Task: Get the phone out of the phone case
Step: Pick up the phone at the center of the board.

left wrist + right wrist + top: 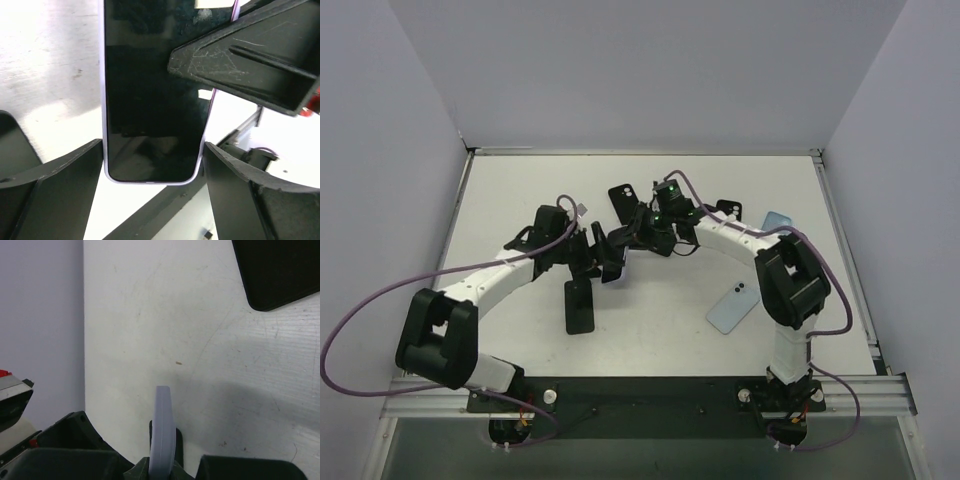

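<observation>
Over white table, L fingers open around & R fingers clamp same lavender-edged phone.

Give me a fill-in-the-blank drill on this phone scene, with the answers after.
The left tool opens around and the right tool grips the lavender phone, which the right wrist camera sees ___-on.
The light blue phone lies on the table beside the ___ arm.
Its upturned back shows ___ camera lenses.
Missing words: edge; right; two.
</observation>
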Tool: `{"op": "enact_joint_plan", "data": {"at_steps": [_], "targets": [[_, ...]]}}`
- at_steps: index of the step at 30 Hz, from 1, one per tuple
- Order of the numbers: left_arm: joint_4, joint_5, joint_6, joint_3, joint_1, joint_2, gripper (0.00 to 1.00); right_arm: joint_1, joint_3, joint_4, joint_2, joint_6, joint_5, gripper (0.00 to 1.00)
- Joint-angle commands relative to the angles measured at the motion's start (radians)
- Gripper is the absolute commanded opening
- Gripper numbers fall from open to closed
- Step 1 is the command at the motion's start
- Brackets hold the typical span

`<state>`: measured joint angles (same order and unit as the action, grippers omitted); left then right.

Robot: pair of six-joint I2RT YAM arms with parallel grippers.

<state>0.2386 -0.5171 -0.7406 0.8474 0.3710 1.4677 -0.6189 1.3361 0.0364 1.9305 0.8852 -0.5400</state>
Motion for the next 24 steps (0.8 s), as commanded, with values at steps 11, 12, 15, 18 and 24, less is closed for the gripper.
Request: {"op": "enact_joint_plan", "data": {"at_steps": [11,12,15,18,24], "targets": [[-0.703,-0.337,-0.408,-0.182,-0.152,-0.167,0.9,0.105,-0.129,0.445,-0.203,0.127,-0.34,0.0],[-0.737,-0.351,-0.419,-0.186,-0.153,-0.161,0.89,0.107,-0.132,0.477,-0.197,0.145,-0.356,0.0],[-0.864,-0.377,-0.494,-0.214,-0.152,-0.141,0.87,0.105,-0.14,0.562,-0.185,0.195,-0.391,0.0],[-0.985,-0.399,-0.574,-0.234,-0.153,-0.109,0.81,0.105,-0.152,0.657,-0.165,0.263,-0.419,0.0],[-1.143,-0.406,-0.678,-0.254,-0.149,-0.069,0.54,0.097,-0.143,0.729,-0.125,0.307,-0.456,0.0]]}}
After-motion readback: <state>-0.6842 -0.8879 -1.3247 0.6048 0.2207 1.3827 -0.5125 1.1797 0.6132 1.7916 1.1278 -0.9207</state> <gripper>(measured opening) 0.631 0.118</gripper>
